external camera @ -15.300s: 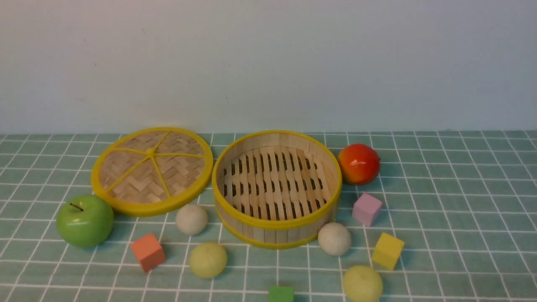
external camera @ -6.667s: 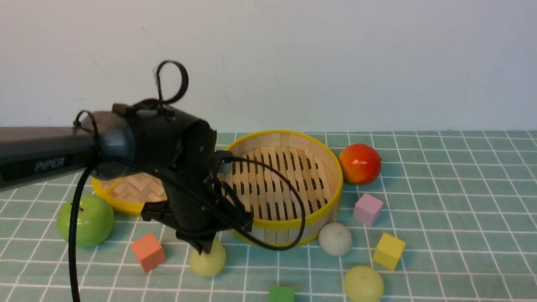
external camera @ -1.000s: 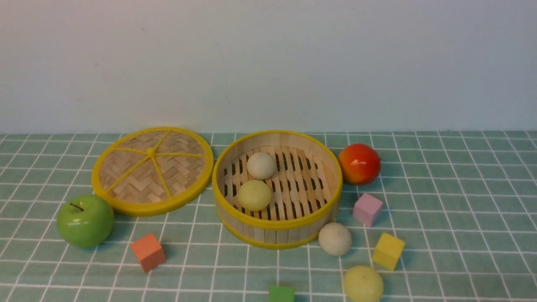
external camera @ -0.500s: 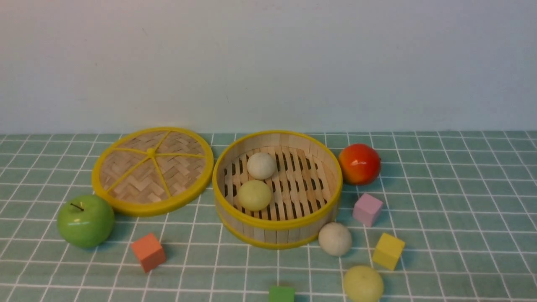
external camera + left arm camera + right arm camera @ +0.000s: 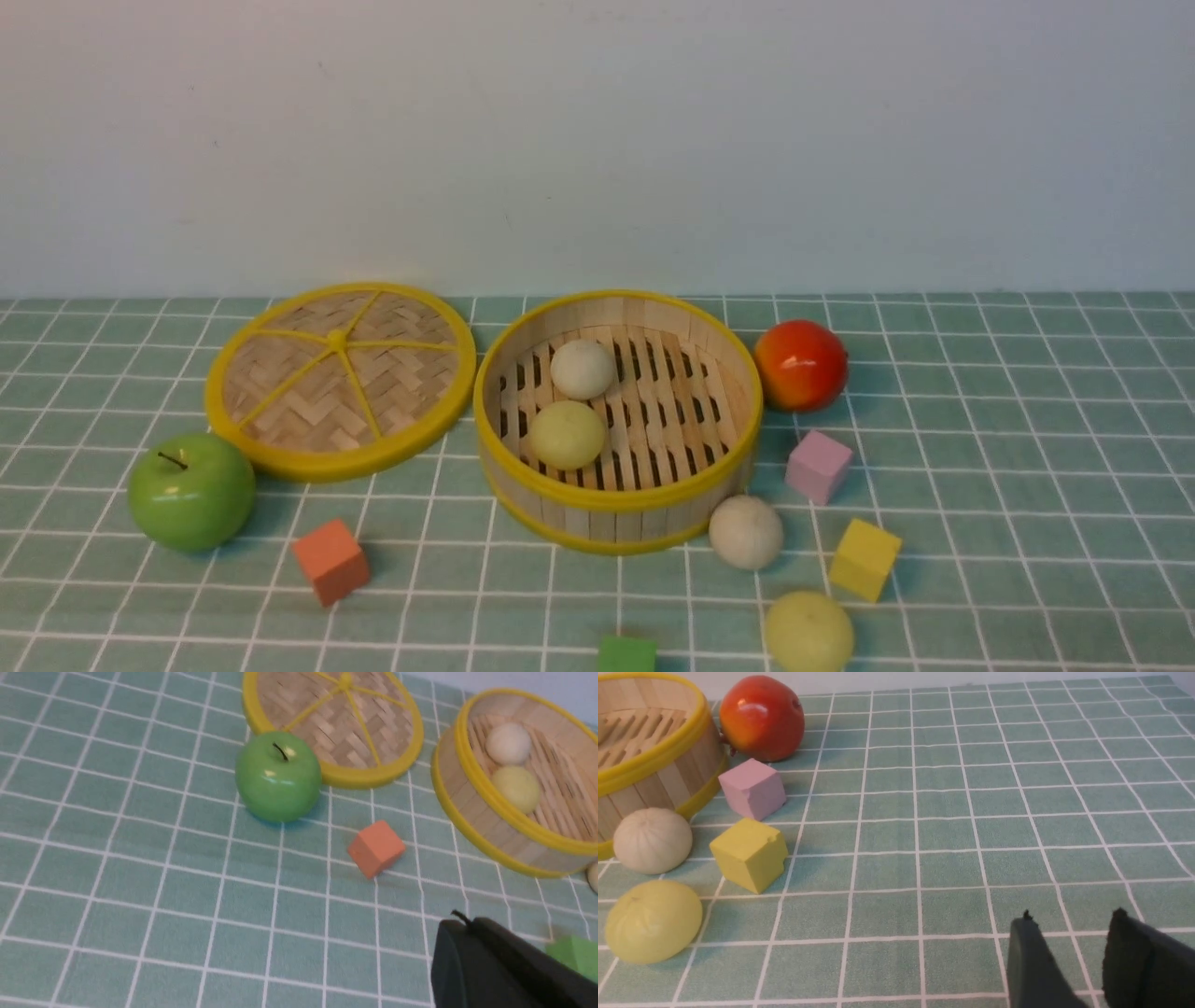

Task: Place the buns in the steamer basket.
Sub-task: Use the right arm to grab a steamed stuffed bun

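The steamer basket [image 5: 616, 499] stands mid-table. An off-white bun [image 5: 583, 369] and a pale yellow-green bun [image 5: 567, 435] lie on its slatted floor; both also show in the left wrist view [image 5: 508, 743] [image 5: 516, 788]. A second off-white bun [image 5: 745, 532] sits against the basket's front right, and a second yellow-green bun [image 5: 808, 633] lies nearer me; both show in the right wrist view [image 5: 652, 840] [image 5: 653, 920]. Neither gripper shows in the front view. My left gripper [image 5: 460, 924] is shut and empty over bare cloth. My right gripper [image 5: 1069, 917] is open and empty, well right of the loose buns.
The flat woven lid [image 5: 339, 378] lies left of the basket, with a green apple [image 5: 190, 490] and an orange cube [image 5: 329, 560] in front of it. A red apple [image 5: 799, 365], a pink cube [image 5: 817, 465] and a yellow cube [image 5: 864, 557] stand right of the basket. A green cube [image 5: 625, 653] sits at the front edge.
Nothing on the table has moved in the last second. Since the oldest frames, the two buns from the front left have gone into the basket and the left arm has entered and left the front view.
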You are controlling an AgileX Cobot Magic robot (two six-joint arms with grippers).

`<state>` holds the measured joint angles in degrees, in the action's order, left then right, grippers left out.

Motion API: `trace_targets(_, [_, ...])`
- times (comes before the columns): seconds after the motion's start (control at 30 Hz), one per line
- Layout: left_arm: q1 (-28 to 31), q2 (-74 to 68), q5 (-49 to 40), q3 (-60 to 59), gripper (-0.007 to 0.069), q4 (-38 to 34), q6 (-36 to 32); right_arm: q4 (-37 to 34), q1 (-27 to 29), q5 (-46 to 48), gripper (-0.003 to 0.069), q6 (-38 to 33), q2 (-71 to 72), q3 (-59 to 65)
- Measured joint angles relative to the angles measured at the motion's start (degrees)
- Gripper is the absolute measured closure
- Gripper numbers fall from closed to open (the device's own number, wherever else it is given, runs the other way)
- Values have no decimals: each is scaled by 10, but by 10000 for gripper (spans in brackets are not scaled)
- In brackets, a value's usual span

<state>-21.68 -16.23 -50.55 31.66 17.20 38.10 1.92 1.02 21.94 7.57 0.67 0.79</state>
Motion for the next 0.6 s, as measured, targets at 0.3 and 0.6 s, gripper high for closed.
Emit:
trace_targets(0.3, [156,161,224,-229,638,-34,-133,0,0,0,419,0,0,0])
trace_targets(0.6, [185,169,275,-331,638,-81,-172,0,0,1,419,0,0,0])
